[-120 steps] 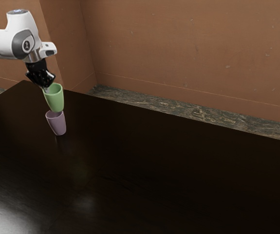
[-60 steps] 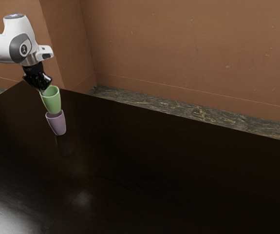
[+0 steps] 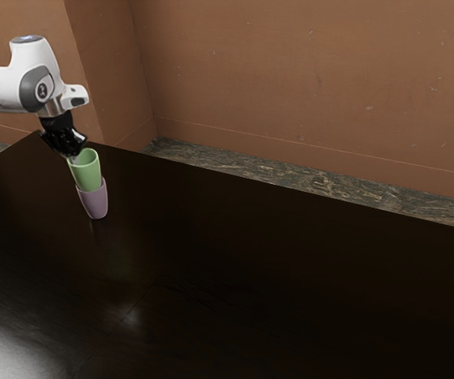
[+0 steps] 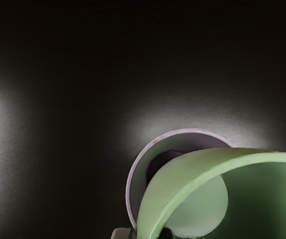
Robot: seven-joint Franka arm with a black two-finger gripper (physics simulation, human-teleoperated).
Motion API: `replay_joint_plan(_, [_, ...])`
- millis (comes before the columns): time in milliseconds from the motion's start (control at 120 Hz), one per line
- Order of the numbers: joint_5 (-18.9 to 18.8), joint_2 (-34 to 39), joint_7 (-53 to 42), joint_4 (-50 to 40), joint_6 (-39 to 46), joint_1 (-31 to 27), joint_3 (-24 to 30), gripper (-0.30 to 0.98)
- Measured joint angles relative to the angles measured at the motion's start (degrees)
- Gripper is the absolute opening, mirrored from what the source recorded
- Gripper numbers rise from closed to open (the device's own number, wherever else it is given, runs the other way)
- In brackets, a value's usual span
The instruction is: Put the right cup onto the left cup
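Where the claw (image 3: 73, 159) grips: at the rim of the green cup (image 3: 88, 172), its two fingers closed on the cup's wall, one inside and one outside.
Green cup: open end up, nearly upright, its body lying toward the exterior view's right of the claw and below it; presumably the "right cup" of the task.
Purple cup (image 3: 95, 204): directly beneath the green one, standing mouth up on the desk, with the green cup's lower end inside its mouth.
Line between the cups: their long axes look roughly matched, both running up and down; in the wrist view, a crescent of the purple cup's inside shows beside the green wall.
Step in hand: seating the green cup, nearly finished by my judgement.
Next move: probably a small push down along that shared axis, then letting go.
Risk: the off-centre hold could tilt the cup or drag it as the fingers part.
Desk (image 3: 250, 276): dark and glossy.
Beyond: stone-patterned floor (image 3: 305, 178), then a brown wall (image 3: 290, 87).
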State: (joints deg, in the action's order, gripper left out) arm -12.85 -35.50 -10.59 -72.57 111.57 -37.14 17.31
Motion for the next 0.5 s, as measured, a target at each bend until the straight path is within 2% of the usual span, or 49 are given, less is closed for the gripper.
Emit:
replay_joint_plan(125, [0.14,-0.37,-0.14,-0.18,0.26,-0.2,0.0,0.27])
replay_joint_plan(217, [0.17,-0.43,-0.19,-0.22,0.37,-0.22,0.0,0.42])
replay_joint_plan(342, [0.2,-0.41,-0.25,-0.23,0.46,-0.15,0.0,0.54])
replay_joint_plan(500, [0.19,0.28,-0.33,-0.1,0.51,0.4,0.08,0.62])
